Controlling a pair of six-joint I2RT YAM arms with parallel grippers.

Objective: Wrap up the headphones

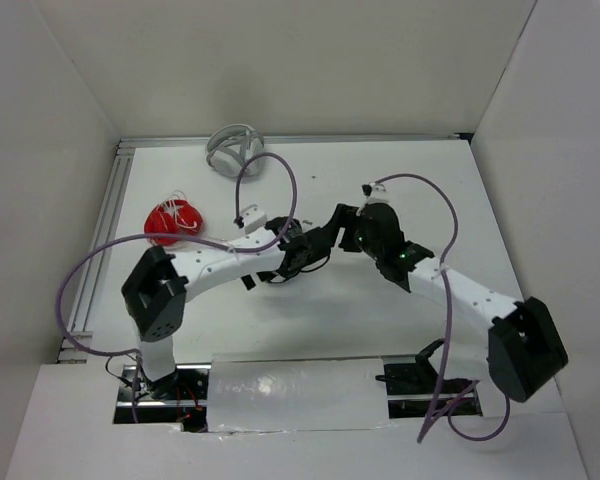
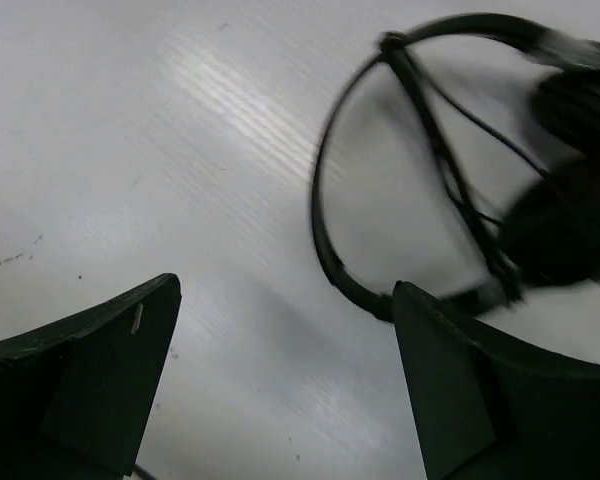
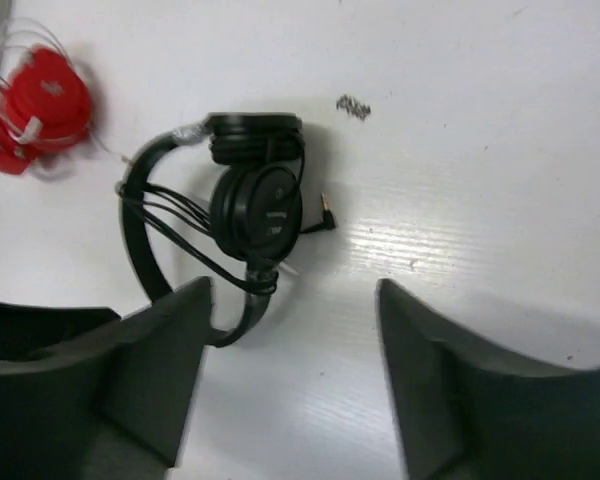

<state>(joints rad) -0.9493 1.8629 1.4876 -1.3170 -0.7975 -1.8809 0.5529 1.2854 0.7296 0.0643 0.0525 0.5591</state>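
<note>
Left fingers (image 2: 100, 360) and right fingers (image 3: 150, 370) gape empty; the headphones (image 3: 255, 205) lie free at the right pair's 11 o'clock, and the untucked plug (image 3: 325, 212) may let the cable (image 3: 170, 215) unwind

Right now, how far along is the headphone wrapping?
Done, by the look: the cable loops several times across the headphones, which lie on the table, with the plug sticking out loose. In hand: nothing; the left gripper and right gripper are open and empty. Left: probably only pulling the arms away.
</note>
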